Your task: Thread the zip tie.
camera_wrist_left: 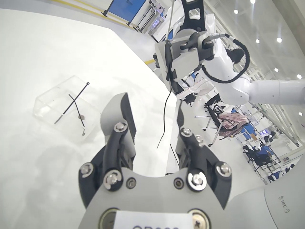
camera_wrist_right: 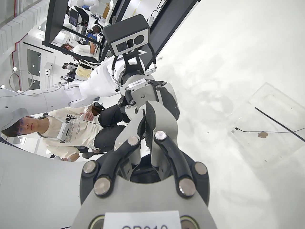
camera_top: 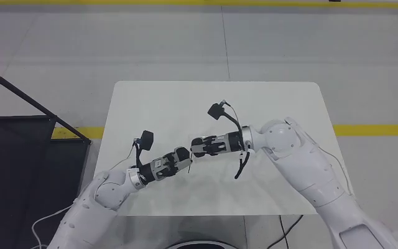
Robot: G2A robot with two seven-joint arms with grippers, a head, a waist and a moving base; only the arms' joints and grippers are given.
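A white table (camera_top: 149,99) seen from above, with two robot arms meeting nose to nose near its middle. On the left, the left gripper (camera_top: 181,157) points toward the other, its fingers (camera_wrist_left: 125,110) spread wide with nothing clamped. In the gap between them a thin black zip tie (camera_wrist_left: 164,113) hangs with its loose end free. To the right, the right gripper (camera_top: 198,148) has its fingers pressed together on the upper end of that zip tie. Apart from both grippers, a clear tray (camera_wrist_left: 45,96) rests on the table with two more ties (camera_wrist_left: 71,103) lying crossed inside it.
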